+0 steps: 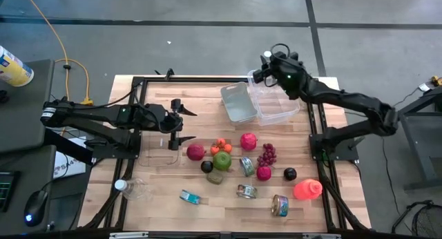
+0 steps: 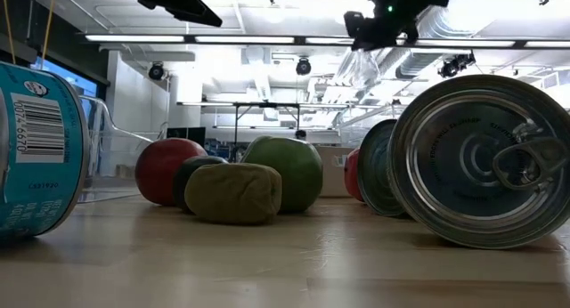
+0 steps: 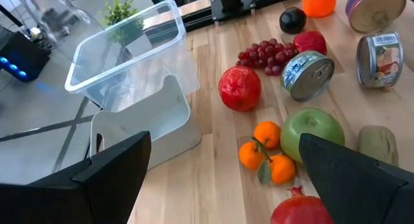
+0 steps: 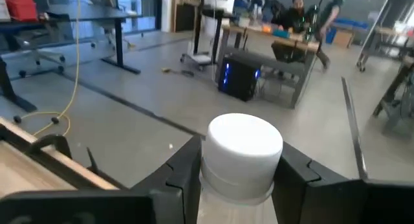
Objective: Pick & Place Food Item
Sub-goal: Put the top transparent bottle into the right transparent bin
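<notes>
Right gripper [image 4: 236, 179]: clamped on the neck of a clear bottle, just under its white cap [image 4: 244, 146]; the right wrist view shows this grip. In the high view the right gripper [image 1: 264, 72] sits at the far edge of the table, beside the clear bin.
Bottle in low view: it hangs [image 2: 361, 68] from the gripper, well above the table.
Left gripper [image 1: 177, 123]: fingers spread wide, holding nothing, over the table's left-centre.
Left wrist view: dark fingers [image 3: 110, 172] frame the food from close by.
Clear bin [image 1: 276, 101]: far side of the table, with a white open bin touching its left side.
Food items: pomegranate [image 1: 195, 152], tangerines [image 1: 220, 146], green apple [image 1: 222, 160], red apple [image 1: 248, 140], grapes [image 1: 267, 154], all on the table near its middle.
Cans: several lie near the front edge [image 1: 280, 205]; the low view shows one end-on with its pull tab [image 2: 485, 161].
Table [image 1: 159, 197]: light wood.
Room: people [image 4: 301, 10] at a desk far off, seen in the right wrist view only.
</notes>
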You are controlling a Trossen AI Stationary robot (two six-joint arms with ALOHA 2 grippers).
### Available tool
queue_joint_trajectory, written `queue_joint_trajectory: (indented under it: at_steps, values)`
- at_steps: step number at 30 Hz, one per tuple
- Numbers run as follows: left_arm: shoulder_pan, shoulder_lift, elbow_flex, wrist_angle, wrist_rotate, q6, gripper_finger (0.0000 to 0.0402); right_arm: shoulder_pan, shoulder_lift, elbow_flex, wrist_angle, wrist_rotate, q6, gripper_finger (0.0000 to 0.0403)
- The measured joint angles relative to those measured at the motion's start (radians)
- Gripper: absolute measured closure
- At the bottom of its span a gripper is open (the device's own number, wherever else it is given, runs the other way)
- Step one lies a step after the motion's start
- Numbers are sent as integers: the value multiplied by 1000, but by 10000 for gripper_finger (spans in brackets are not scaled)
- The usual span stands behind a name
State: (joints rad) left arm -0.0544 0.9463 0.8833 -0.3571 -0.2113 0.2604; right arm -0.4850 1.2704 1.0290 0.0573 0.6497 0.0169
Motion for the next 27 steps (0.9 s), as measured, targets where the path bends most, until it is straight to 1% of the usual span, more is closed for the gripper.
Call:
queue_joint_trajectory:
  at_steps: [3, 6, 8, 12, 15, 22, 27]
  values:
    - [0, 0, 0, -4, 0, 0, 17, -4, 36, 0, -21, 28, 39, 289]
    - [0, 0, 0, -3, 0, 0, 17, 0, 62, 0, -40, 96, 25, 289]
    - [0, 0, 0, -3, 1, 0, 17, 4, 73, 0, -58, 112, 17, 289]
    - [0, 0, 0, -2, 1, -4, 17, -5, 79, 0, -76, 98, 65, 289]
    - [0, 0, 0, -2, 1, -6, 17, -6, 78, 0, -61, 58, 104, 289]
    - [-10, 0, 0, -15, 4, -99, 17, -1, 78, 0, -56, 30, 115, 289]
    - [-10, 1, 0, -21, 4, -89, 17, 9, 78, -64, 110, 20, 93, 289]
